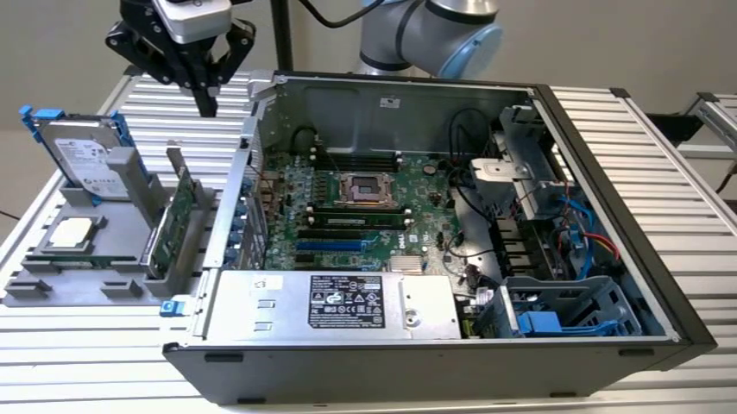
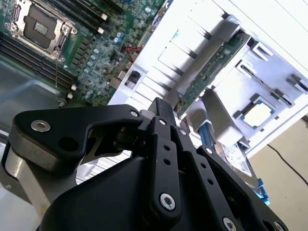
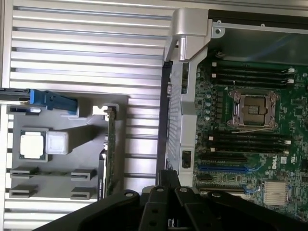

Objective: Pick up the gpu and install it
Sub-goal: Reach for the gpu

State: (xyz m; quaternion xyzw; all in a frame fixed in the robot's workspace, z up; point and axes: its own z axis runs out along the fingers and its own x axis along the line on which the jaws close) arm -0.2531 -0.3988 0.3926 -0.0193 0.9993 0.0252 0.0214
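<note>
Upper left in the exterior view: claw (image 1: 207, 103) clenched on nothing, pointing straight down over the slatted counter (image 1: 645, 138), beside the wall of the open computer case (image 1: 381, 116). At mid-left, gpu (image 1: 175, 226) standing on edge in a slot of the grey holder (image 1: 81, 293), apart from the claw and untouched. Probably parked upright to offer its top edge to a grip from above.

A work table (image 1: 103, 362) of ribbed aluminium slats spreads across the exterior view. Behind the table stands a plain beige wall (image 1: 622, 43), evenly lit. Off the table's edge on the exterior view's right sits another aluminium frame (image 1: 716, 116). In the second wrist view, tan floor (image 2: 288, 192) lies past the table, and a black cable (image 2: 285, 162) runs across it.
</note>
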